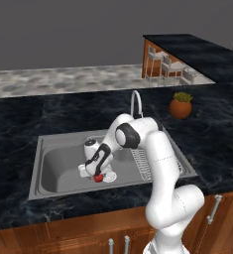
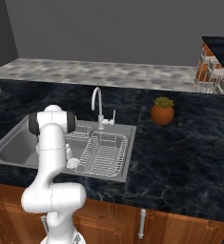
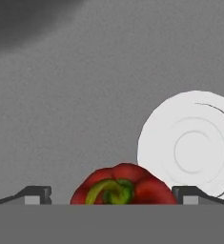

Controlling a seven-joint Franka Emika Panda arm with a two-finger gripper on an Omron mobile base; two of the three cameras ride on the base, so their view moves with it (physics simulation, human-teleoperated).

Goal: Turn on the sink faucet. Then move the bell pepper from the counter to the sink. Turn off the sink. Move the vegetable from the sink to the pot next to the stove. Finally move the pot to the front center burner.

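One arm (image 1: pixel 160 163) is reaching down from the cabinet front into the sink (image 1: pixel 53 171), which is sitting in the dark counter (image 1: pixel 19 124).

1. Counter: running wide L to R. Plant pot (image 1: pixel 180 106) is standing to the R of the faucet, well apart from the sink.
2. Sink: drying rack (image 2: pixel 104 152) is lying in the R part of the basin. Faucet (image 2: pixel 97 102) is rising at the back edge. No water stream is showing, so on/off state cannot be told from the pics.
3. Gripper (image 1: pixel 94 171): hanging low in the basin, jaws spread wide, gripping nothing. Hand view is showing the two finger tips (image 3: pixel 37 194) standing one each side of the pepper, not pressing on it.
4. Plate (image 3: pixel 192 145): pale round disc on the basin floor, just beside the pepper.
5. Bell pepper (image 3: pixel 124 188): red, green stem facing the camera, lying on the sink floor between the spread jaws.

Progress, judged: pepper is already lying in the sink, so steps 1–2 are prob. done. Faucet-off step is unclear. Hand is either letting the pepper go or lining up to pick it. Remaining: pepper to pot, pot to front center burner; pot and stove are out of frame.
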